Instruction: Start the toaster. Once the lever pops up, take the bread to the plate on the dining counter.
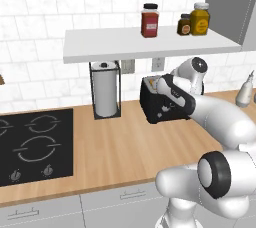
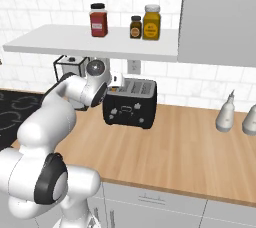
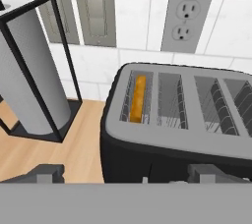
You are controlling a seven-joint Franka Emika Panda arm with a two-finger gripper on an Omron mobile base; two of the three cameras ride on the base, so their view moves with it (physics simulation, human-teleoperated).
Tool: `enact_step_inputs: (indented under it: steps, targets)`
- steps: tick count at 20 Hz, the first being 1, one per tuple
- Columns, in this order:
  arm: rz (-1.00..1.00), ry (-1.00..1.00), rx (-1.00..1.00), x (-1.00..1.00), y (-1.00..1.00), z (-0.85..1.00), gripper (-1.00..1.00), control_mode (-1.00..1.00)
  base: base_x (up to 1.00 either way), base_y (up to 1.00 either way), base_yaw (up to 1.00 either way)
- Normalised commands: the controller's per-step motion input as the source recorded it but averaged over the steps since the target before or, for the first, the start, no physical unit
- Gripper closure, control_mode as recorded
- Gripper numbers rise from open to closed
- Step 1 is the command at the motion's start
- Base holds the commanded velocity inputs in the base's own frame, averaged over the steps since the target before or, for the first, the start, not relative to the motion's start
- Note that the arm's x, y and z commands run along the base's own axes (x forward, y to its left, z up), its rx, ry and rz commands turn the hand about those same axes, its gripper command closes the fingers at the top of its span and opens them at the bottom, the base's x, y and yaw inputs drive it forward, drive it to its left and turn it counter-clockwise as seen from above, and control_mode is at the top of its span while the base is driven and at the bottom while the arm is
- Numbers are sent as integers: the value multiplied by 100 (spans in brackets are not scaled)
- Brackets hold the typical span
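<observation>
Hovering my gripper (image 3: 123,176), jaws spread wide and empty, just over the toaster's (image 3: 182,134) near end, ready for the lever. Bread (image 3: 139,98) sits down in the leftmost slot. To its left stands the paper towel holder (image 3: 34,70), and beyond is the wall outlet (image 3: 189,17).

My two base views look forward and down from behind the arm, left and right, sharing the toaster (image 1: 162,103) (image 2: 131,103); my hand view looks down on it close up (image 3: 172,129)
</observation>
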Motion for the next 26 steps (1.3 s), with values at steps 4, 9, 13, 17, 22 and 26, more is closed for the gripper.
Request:
enact_step_inputs:
  steps: [4, 9, 13, 17, 22, 26]
  targets:
    - [0, 0, 0, 0, 0, 0, -100, -100, 0, 0, 0]
    - [0, 0, 0, 0, 0, 0, -100, -100, 0, 0, 0]
    - [0, 0, 0, 0, 0, 0, -100, -100, 0, 0, 0]
    - [0, 0, 0, 0, 0, 0, -100, -100, 0, 0, 0]
    - [0, 0, 0, 0, 0, 0, -100, -100, 0, 0, 0]
    - [0, 0, 0, 0, 0, 0, -100, -100, 0, 0, 0]
